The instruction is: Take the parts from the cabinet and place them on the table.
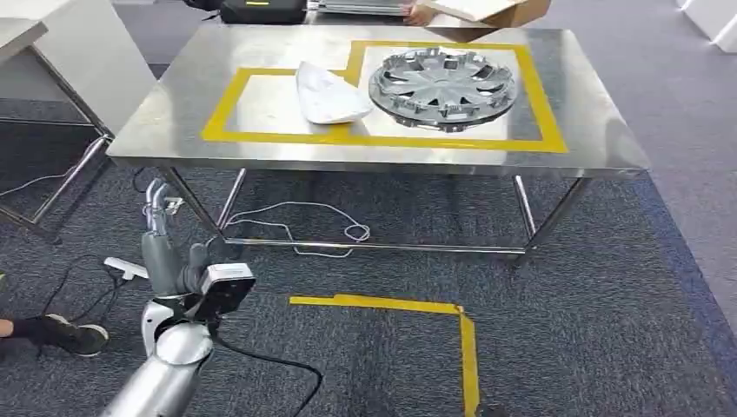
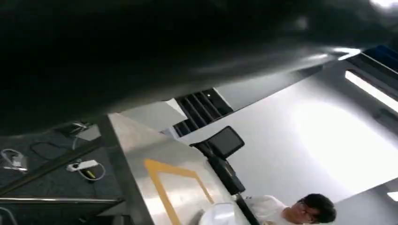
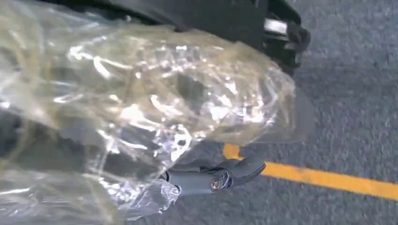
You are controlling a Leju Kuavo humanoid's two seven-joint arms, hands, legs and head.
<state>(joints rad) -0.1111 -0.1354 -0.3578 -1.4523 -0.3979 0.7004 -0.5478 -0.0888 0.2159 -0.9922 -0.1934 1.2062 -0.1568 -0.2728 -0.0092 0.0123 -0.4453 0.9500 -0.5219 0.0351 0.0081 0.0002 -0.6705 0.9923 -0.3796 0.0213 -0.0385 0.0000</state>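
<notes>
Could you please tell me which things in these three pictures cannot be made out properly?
- Right hand: in the right wrist view a clear plastic bag covers most of it; the bag's contents are unreadable.
- Left hand: in the left wrist view a dark blur hides it.
- Cardboard box: cut off by the head view's top edge.
- White part: cut off by the left wrist view's edge.

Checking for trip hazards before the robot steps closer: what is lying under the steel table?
Under the steel table, a white cable loops over the grey carpet around the lower crossbar. The tabletop covers the floor farther back, so anything lying there cannot be seen.
</notes>
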